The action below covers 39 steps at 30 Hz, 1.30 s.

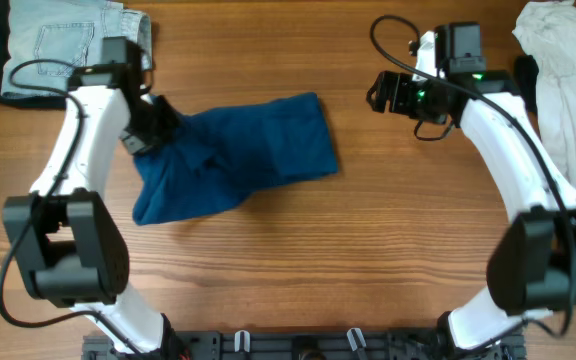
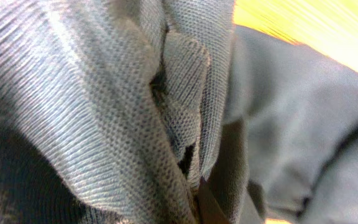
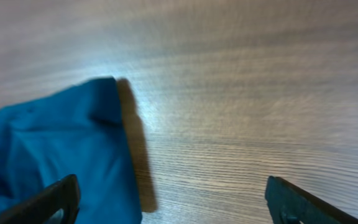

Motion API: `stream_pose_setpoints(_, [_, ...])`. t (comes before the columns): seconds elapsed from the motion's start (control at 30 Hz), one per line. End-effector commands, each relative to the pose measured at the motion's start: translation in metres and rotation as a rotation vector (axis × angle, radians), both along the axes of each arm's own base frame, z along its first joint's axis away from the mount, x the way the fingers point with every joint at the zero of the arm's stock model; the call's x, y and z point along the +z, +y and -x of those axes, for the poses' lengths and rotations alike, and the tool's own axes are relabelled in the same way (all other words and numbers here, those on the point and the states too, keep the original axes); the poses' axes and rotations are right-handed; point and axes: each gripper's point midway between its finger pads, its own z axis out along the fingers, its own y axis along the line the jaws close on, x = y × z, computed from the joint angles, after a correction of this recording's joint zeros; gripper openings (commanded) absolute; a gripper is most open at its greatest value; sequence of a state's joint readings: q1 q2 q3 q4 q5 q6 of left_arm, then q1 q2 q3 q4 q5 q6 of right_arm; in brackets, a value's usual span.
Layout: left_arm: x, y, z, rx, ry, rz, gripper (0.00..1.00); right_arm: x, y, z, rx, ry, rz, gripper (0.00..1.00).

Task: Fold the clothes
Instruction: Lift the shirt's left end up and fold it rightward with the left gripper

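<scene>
While the soft, plain deep-blue top [image 1: 238, 155] lay rumpled in a rough oblong left of centre on the brown wooden table [image 1: 368, 260], the robot's two arms reached out from their mounts at the near edge. The limp, light cloth looked likely to sag and crease wherever it was lifted. A hem or corner, such as the free far-right one, seemed the surest place to take hold. The left gripper [image 1: 146, 135], its arm bent over the garment's far-left end, had its fingers pressed together on a bunched fold of the cloth. The right gripper [image 1: 380, 93], well apart to the right over bare wood, pointed left toward the top with its fingers spread wide and empty. Farther back lay a pale blue denim piece [image 1: 58, 40] at left and a crumpled white garment [image 1: 558, 80] at right.
</scene>
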State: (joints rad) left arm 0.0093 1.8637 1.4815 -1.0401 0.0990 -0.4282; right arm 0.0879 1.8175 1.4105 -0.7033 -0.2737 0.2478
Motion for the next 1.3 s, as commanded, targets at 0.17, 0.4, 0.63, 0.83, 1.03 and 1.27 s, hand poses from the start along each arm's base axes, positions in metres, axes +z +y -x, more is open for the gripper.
stream_pose_setpoints(0.17, [0.048, -0.106, -0.008, -0.243, -0.197, 0.057, 0.04, -0.073, 0.041, 0.015, 0.082, 0.171, -0.023, 0.77])
stream_pose_setpoints(0.4, [0.069, -0.177, -0.019, -0.337, -0.352, 0.124, 0.04, -0.076, 0.059, 0.015, 0.126, 0.155, -0.012, 0.32])
stream_pose_setpoints(0.63, [0.078, -0.206, -0.024, -0.359, -0.421, 0.165, 0.04, -0.077, 0.060, 0.013, 0.129, 0.147, -0.013, 0.16])
stream_pose_setpoints(0.83, [0.080, -0.219, -0.036, -0.327, -0.465, 0.200, 0.04, -0.077, 0.059, 0.012, 0.171, 0.128, 0.005, 0.16])
stream_pose_setpoints(1.03, [0.060, -0.226, -0.051, -0.297, -0.460, 0.213, 0.06, -0.078, 0.060, 0.016, 0.174, 0.146, -0.004, 0.16])
stream_pose_setpoints(1.27, [0.022, -0.223, -0.054, -0.286, -0.393, 0.166, 0.04, -0.079, 0.059, 0.019, 0.175, 0.156, -0.002, 0.17])
